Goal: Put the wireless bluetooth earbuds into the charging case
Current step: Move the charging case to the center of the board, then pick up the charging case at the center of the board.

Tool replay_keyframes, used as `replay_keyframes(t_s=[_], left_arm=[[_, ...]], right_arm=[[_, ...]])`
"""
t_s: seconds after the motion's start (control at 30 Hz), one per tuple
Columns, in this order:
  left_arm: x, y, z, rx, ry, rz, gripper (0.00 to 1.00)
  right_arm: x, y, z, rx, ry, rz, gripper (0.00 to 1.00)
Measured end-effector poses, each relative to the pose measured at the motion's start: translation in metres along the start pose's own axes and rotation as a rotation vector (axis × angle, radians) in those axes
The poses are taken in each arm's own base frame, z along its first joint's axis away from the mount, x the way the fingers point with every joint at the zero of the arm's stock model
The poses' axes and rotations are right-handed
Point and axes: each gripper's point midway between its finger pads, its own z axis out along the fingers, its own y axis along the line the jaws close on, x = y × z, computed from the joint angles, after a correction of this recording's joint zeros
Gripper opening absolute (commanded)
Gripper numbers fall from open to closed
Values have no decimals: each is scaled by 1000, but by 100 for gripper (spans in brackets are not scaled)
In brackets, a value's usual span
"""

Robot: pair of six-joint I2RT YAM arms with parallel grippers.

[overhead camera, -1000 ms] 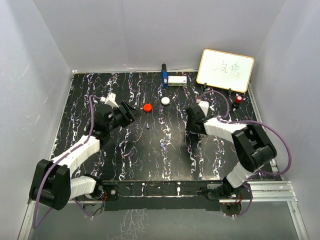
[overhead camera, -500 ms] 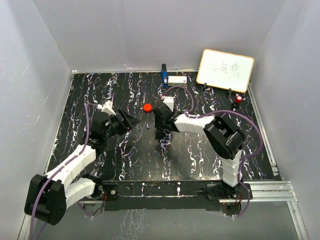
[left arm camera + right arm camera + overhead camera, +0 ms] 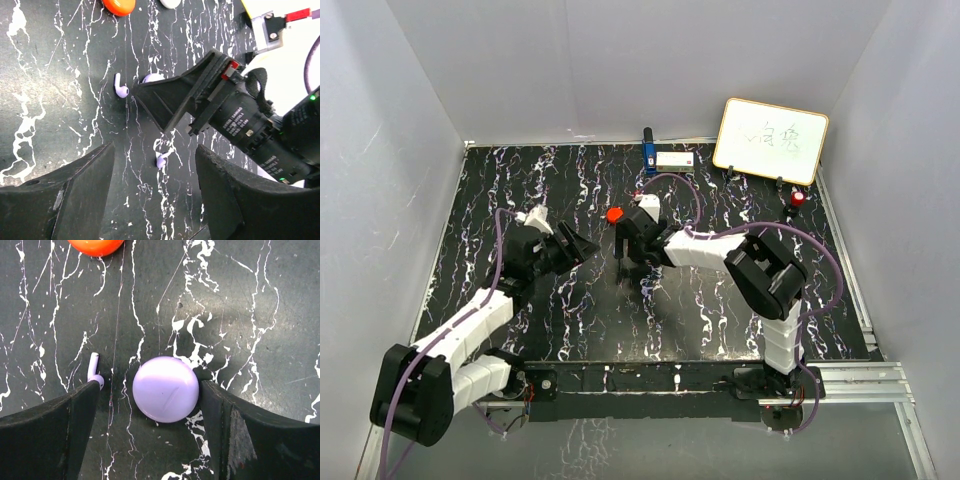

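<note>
Right wrist view: right end effector point(image 3: 150, 390) tilts down over desk point(image 3: 250, 300), released, purple pod point(image 3: 165, 388) between its fingers, earbud point(image 3: 93, 371) beside 1.

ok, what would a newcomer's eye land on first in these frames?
The lavender round pod sits mid-table between the open fingers of the right end effector, with a small lavender earbud right by one finger. An orange-red pod lies just beyond them, and a whiteboard with handwriting stands at the table's far right corner.
</note>
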Motion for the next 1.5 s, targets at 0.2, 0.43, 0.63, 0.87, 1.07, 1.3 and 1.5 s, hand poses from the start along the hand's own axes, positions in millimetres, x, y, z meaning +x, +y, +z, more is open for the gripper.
replay_keyframes(t_s=[0.2,0.43,0.63,0.87,1.07,1.3,1.5], left_arm=[[3,8,4,-19,16,58,64],[0,3,22,-8,55,173,64],[9,-19,59,23,151,329,63],[41,-30,91,34,253,550,65],[59,-23,99,45,300,715,95],[54,-13,110,24,278,819,97],[61,8,125,-19,319,878,97]], right_arm=[[6,-15,-19,1,26,6,83],[-60,-61,-66,-15,-99,125,83],[-91,-78,-99,-40,-199,142,83],[-73,-98,-107,-51,-184,119,84],[-75,-112,-115,-71,-208,123,86],[-82,-111,-123,-116,-242,110,86],[-80,-113,-122,-128,-243,112,86]])
